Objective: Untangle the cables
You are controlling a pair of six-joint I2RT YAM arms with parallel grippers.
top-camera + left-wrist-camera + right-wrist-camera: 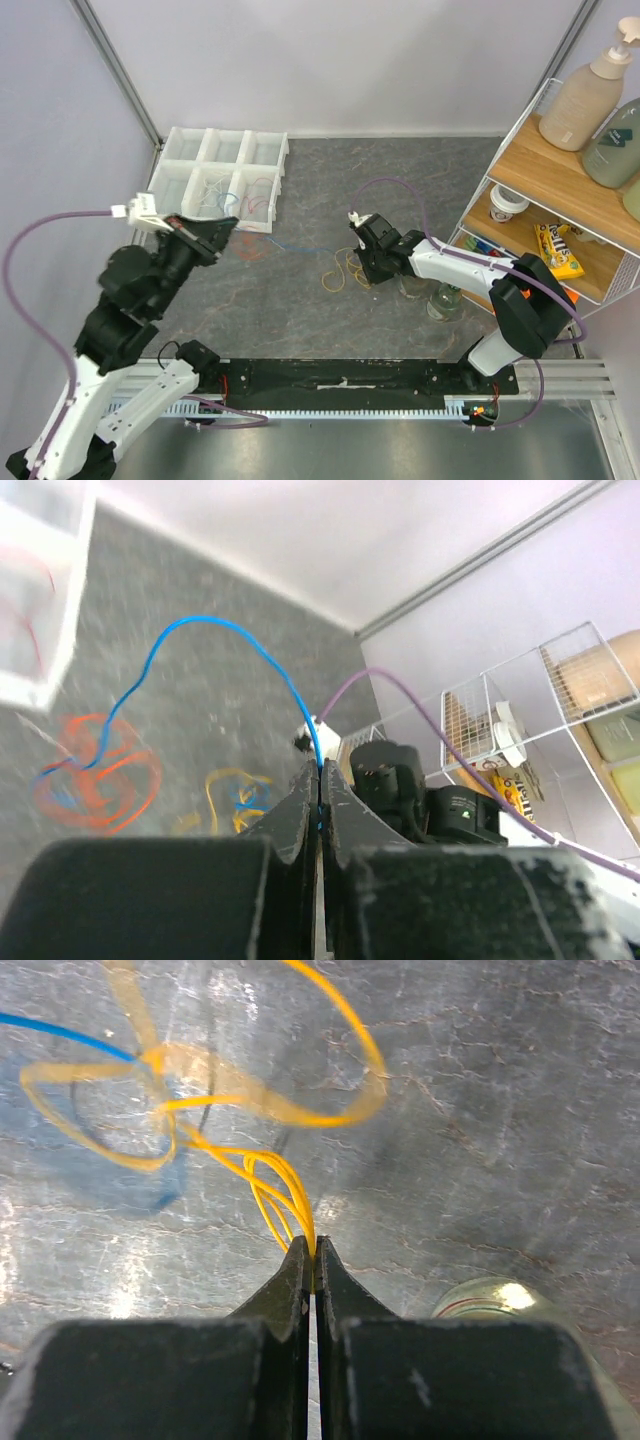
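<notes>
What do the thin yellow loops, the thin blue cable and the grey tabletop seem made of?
Thin yellow loops: probably rubber or soft plastic, smooth; they bend in loose curves.
Thin blue cable: similar flexible material; it arcs freely.
Grey tabletop: stone-look, faintly glossy, veined; real stone or a printed mat, unclear.

High overview, close wrist views, cables (340,275) shared

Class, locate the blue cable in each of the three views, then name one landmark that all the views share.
Top external: blue cable is a thin line just left of centre.
Left wrist: it arcs up and left from the left gripper.
Right wrist: only a short stretch, top left.
Shared landmark: the yellow loops.
</notes>
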